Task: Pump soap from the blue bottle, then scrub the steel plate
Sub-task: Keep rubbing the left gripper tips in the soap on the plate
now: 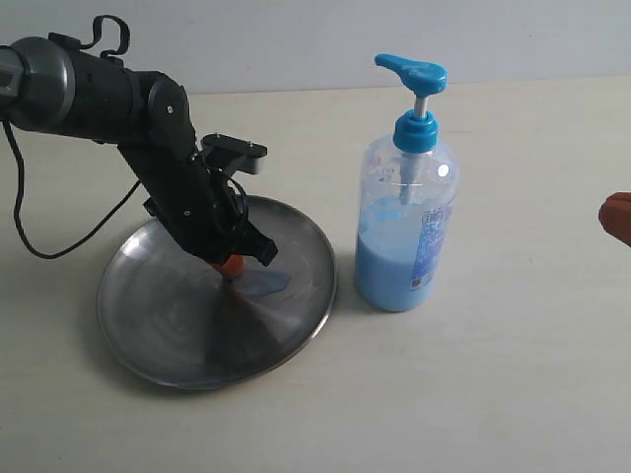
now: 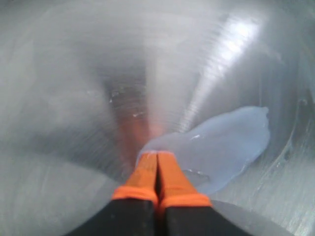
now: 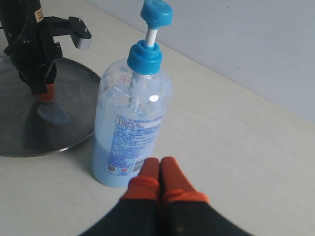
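The steel plate [image 1: 177, 330] lies on the table at the left, with a glossy pale blue soap puddle [image 1: 264, 284] near its right side. My left gripper [image 1: 231, 266] points down onto the plate, shut with nothing between its orange fingers, its tips at the puddle's edge [image 2: 219, 145]. The blue bottle [image 1: 404, 232] stands upright just right of the plate, its pump head [image 1: 411, 71] raised and pale liquid filling its lower part. My right gripper [image 3: 160, 164] is shut and empty, held off to the right of the bottle [image 3: 129, 128], apart from it; only an orange tip [image 1: 617, 217] shows at the exterior view's right edge.
The plate [image 3: 29, 132] and bottle rest on a plain cream table [image 1: 493, 394]. A black cable [image 1: 54, 241] loops from the left arm down to the table left of the plate. A pale wall [image 1: 296, 39] runs behind.
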Robot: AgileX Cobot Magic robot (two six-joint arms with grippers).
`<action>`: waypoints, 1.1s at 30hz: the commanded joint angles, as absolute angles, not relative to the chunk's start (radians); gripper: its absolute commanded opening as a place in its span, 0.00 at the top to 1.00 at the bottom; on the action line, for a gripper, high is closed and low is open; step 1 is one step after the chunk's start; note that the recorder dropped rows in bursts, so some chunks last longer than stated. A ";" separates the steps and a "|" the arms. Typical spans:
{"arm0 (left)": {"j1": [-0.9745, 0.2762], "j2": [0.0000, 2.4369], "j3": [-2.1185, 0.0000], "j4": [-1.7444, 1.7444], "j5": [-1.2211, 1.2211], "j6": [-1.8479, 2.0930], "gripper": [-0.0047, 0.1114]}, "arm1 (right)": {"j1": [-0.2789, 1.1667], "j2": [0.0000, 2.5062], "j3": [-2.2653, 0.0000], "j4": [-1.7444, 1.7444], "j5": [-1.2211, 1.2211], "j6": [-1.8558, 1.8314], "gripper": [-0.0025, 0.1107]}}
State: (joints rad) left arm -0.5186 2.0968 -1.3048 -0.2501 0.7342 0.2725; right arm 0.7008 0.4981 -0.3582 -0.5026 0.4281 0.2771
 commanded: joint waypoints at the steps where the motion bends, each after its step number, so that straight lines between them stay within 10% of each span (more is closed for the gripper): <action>1: -0.517 2.082 -1.303 -0.245 0.751 0.268 0.96 | 0.698 0.492 -0.356 -0.508 0.416 0.272 0.98; 33: -0.561 2.138 -1.303 -0.451 0.688 0.389 0.96 | 0.698 0.489 -0.356 -0.504 0.415 0.272 0.98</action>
